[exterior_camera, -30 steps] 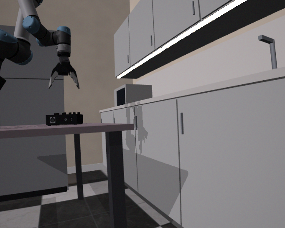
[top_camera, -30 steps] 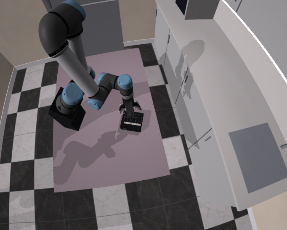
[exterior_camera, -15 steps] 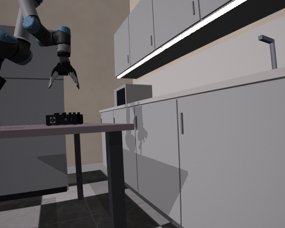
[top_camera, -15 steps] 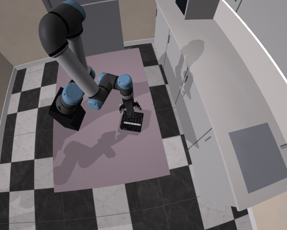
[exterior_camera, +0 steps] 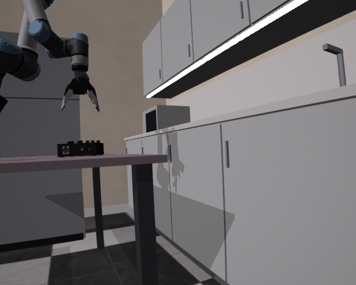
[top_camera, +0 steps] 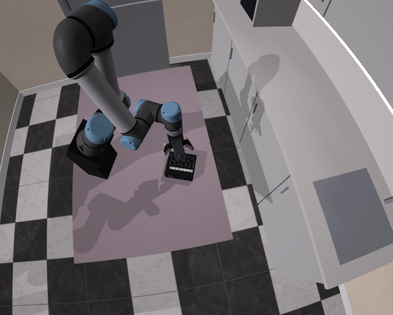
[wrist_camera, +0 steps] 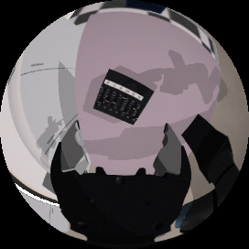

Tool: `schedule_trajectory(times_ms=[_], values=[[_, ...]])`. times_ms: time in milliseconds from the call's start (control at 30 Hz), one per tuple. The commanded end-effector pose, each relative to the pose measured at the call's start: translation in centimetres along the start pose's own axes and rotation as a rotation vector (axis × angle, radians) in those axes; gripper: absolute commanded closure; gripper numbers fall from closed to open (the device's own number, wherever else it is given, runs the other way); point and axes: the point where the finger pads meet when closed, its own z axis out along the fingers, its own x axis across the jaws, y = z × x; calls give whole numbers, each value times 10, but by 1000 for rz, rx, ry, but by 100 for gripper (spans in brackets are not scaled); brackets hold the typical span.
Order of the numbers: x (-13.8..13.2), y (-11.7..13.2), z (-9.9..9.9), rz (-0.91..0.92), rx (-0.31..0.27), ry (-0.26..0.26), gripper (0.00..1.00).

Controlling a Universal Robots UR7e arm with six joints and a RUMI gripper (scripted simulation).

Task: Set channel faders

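With my black-and-grey two-jaw gripper (exterior_camera: 80, 110) (wrist_camera: 122, 122) spread wide and holding nothing, I'd pinch each short black fader knob lightly by its sides, since the low black box-shaped lighting desk (top_camera: 180, 173) (exterior_camera: 85, 149) (wrist_camera: 117, 102) on the pink counter (top_camera: 147, 236) (exterior_camera: 124, 160) (wrist_camera: 137, 46) looks light enough to skid.

Floor (top_camera: 154, 282): black and white checkered tiles, marble-like veining. Table (top_camera: 144, 236) (exterior_camera: 118, 160) (wrist_camera: 151, 41): pink top, dark legs; shadows fall across the top. Walls: beige (exterior_camera: 115, 59), with a pale baseboard (top_camera: 191, 57) (exterior_camera: 106, 209). Along one side, pale lower cabinets (exterior_camera: 273, 178) with bar handles carry a light countertop (top_camera: 314, 131) (exterior_camera: 267, 106). A box-shaped appliance (top_camera: 276, 12) (exterior_camera: 173, 114) with a dark front panel stands on it. Gray faucet (exterior_camera: 342, 66): upright, angular. Upper cabinets (exterior_camera: 175, 44) are fitted above, with a bright light strip (exterior_camera: 225, 47) beneath. A tall gray cabinet (top_camera: 140, 36) (exterior_camera: 38, 127) stands against the wall.
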Motion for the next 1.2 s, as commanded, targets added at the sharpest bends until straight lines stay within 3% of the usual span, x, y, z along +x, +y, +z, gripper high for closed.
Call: schedule_trajectory(times_ms=[0,733,1167], values=[[-1,0,0,-40,0,-1,0],[-8,3,3,-303,1,1,0],[-15,7,7,-616,1,3,0]])
